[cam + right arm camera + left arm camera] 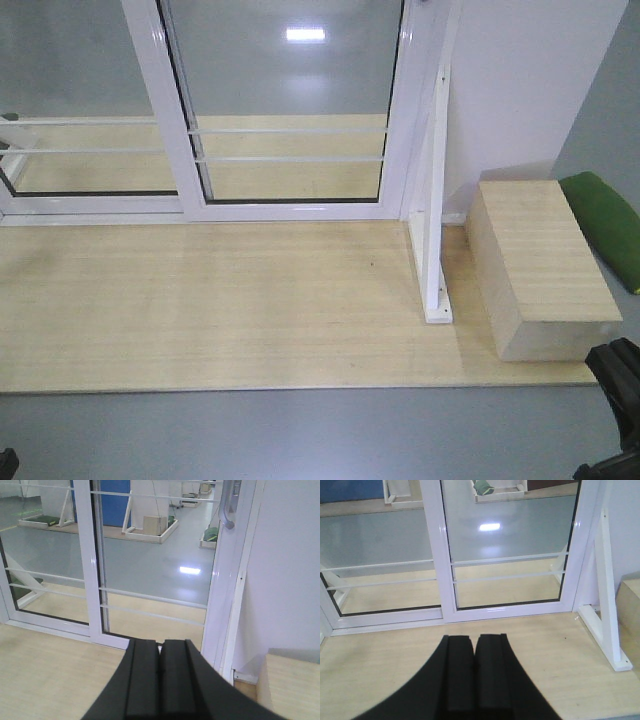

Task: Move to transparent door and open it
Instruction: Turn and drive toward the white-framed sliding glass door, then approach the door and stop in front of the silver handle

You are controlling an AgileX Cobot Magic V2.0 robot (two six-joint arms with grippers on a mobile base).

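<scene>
The transparent door (290, 100) is the right-hand glass panel in a white frame with two thin white bars; it stands shut against the right jamb. It also shows in the left wrist view (510, 545) and the right wrist view (155, 555). Its grey curved handle (228, 505) shows at the top of the right wrist view only. My left gripper (473, 639) is shut and empty, pointing at the door's lower frame. My right gripper (160, 643) is shut and empty, well below the handle. A black part of the right arm (615, 400) shows at the lower right.
A handle-less barred glass panel (80, 100) stands left of the door. A white triangular brace (435, 200) stands on the wooden platform (200, 300) right of the door. A pale wooden box (535, 265) and a green cushion (605, 225) lie further right. Grey floor (300, 430) lies in front.
</scene>
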